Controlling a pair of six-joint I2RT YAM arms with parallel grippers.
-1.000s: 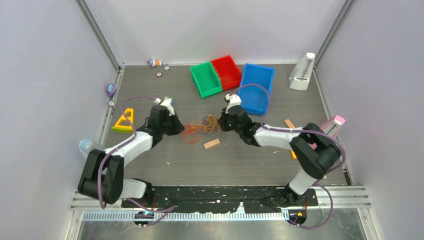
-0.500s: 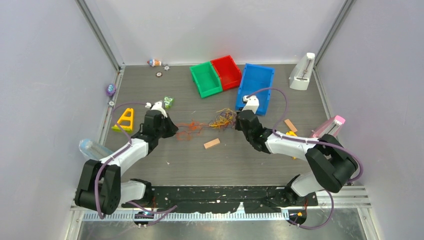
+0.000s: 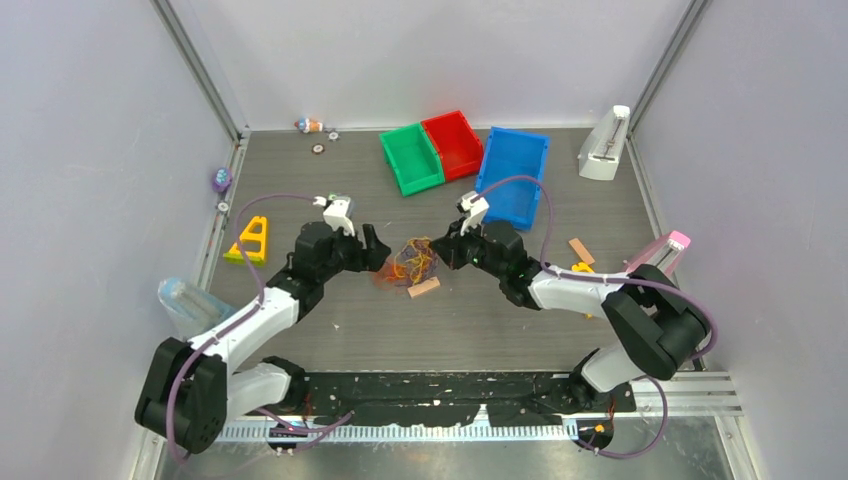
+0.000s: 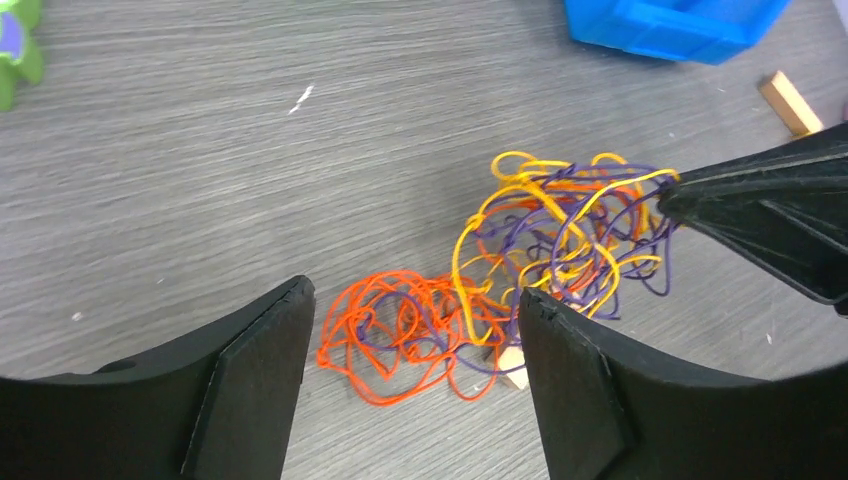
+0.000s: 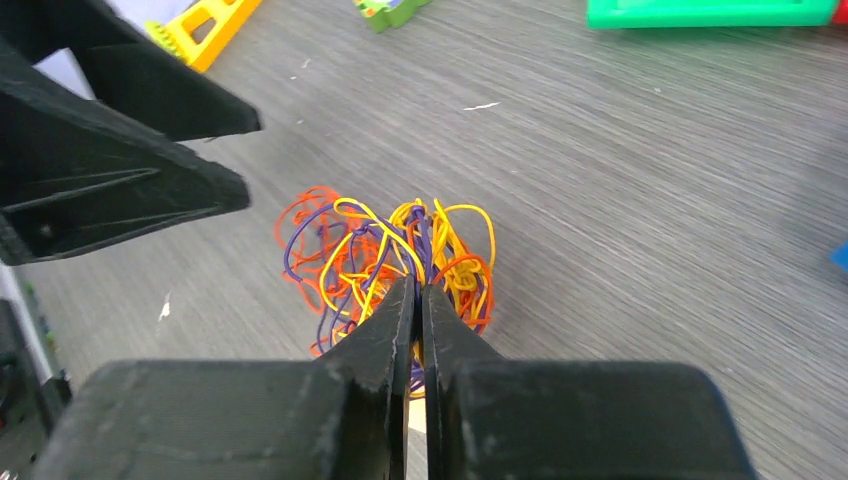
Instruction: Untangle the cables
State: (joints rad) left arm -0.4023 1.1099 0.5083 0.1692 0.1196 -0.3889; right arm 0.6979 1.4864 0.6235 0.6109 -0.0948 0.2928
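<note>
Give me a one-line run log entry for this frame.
left tool: open, over cables | right tool: shut on cables | cables: one tangled clump | task: unfinished

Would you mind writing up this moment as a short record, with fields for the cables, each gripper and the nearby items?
cables: yellow, orange-red and purple strands in one tangled heap between the two grippers
left gripper: open, jaws either side of the orange-red end, gripping nothing
right gripper: shut on strands at the yellow-purple end
tan block: at the heap's near edge
far side: green bin, red bin, blue bin
</note>
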